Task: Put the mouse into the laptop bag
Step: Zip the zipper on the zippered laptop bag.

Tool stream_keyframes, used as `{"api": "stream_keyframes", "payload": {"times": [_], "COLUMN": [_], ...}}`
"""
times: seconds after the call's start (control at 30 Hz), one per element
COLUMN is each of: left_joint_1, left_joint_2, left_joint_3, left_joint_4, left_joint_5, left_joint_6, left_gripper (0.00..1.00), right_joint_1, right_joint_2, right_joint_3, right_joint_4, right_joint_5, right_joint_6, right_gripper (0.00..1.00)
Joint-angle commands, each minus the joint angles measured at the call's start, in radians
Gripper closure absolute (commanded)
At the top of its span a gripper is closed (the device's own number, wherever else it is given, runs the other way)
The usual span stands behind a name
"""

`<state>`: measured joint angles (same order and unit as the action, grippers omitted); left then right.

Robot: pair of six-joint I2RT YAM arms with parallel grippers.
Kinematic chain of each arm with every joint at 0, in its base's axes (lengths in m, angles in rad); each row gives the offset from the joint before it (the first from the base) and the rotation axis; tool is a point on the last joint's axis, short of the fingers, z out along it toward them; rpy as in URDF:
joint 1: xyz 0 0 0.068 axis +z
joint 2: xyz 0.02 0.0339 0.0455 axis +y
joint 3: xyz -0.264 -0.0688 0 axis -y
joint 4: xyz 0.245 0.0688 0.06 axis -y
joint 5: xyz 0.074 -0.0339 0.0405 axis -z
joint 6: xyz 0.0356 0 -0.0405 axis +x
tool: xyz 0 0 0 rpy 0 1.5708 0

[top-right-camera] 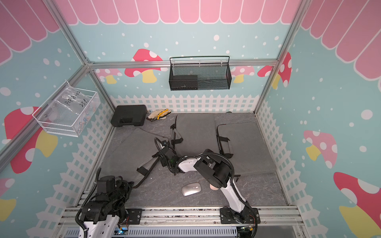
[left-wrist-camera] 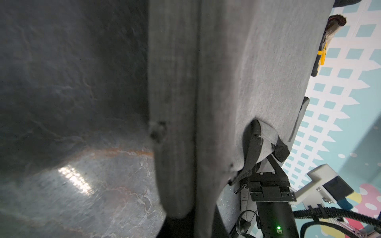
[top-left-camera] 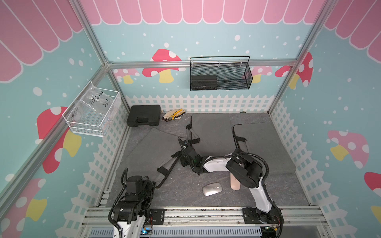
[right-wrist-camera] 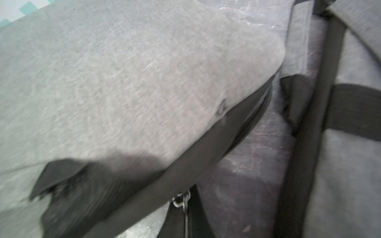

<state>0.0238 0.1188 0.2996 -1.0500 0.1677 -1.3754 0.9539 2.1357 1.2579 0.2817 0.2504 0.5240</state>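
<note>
The silver mouse (top-left-camera: 212, 189) (top-right-camera: 191, 189) lies on the dark mat near the front, apart from both grippers. A grey laptop bag (top-left-camera: 147, 149) (top-right-camera: 127, 148) lies flat at the left. My left gripper (top-left-camera: 154, 185) (left-wrist-camera: 185, 226) is shut on the bag's edge at the near end, which runs down between its jaws. My right gripper (top-left-camera: 181, 142) (right-wrist-camera: 185, 216) reaches across to the bag's far corner and is shut on its zipper pull (right-wrist-camera: 182, 201). The zipper track (right-wrist-camera: 251, 121) shows along the bag's edge. The left wrist view shows the right gripper (left-wrist-camera: 270, 164) at the bag's corner.
Two more grey bags (top-left-camera: 212, 131) (top-left-camera: 263, 148) lie behind and to the right. A pink oblong object (top-left-camera: 235, 183) stands beside the mouse under the right arm. A black case (top-left-camera: 143, 118) and work gloves (top-left-camera: 173, 114) sit at the back. Wire baskets (top-left-camera: 220, 75) (top-left-camera: 92, 111) hang on the walls.
</note>
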Motion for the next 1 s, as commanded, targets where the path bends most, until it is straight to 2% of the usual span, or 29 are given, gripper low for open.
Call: {"api": "stream_keyframes", "payload": {"times": [0.0,0.23,0.33,0.53,0.67,0.83,0.97], "left_joint_1": [0.012,0.012,0.012,0.014,0.032,0.103,0.170], "left_joint_2": [-0.011,-0.047,-0.022,0.138,0.233,0.320,0.440], "left_joint_3": [0.140,0.181,0.156,0.060,0.056,0.099,0.095], "left_joint_4": [-0.279,-0.330,-0.298,-0.107,-0.013,0.038,0.164], "left_joint_5": [-0.193,-0.234,-0.231,-0.154,-0.173,-0.214,-0.147], "left_joint_6": [0.034,0.021,0.027,0.039,0.055,0.104,0.161], "left_gripper": [1.00,1.00,1.00,1.00,1.00,1.00,1.00], "right_joint_1": [-0.075,-0.149,-0.156,-0.149,-0.116,-0.041,0.046], "right_joint_2": [-0.042,-0.026,-0.077,-0.311,-0.470,-0.641,-0.747], "right_joint_3": [0.057,0.186,0.163,-0.088,-0.270,-0.458,-0.559], "right_joint_4": [-0.049,-0.136,-0.145,-0.057,0.029,0.112,0.133], "right_joint_5": [0.104,0.111,0.135,0.105,0.078,0.105,0.149], "right_joint_6": [-0.029,-0.092,-0.103,-0.071,-0.070,-0.053,-0.028], "right_gripper": [1.00,1.00,1.00,1.00,1.00,1.00,1.00]}}
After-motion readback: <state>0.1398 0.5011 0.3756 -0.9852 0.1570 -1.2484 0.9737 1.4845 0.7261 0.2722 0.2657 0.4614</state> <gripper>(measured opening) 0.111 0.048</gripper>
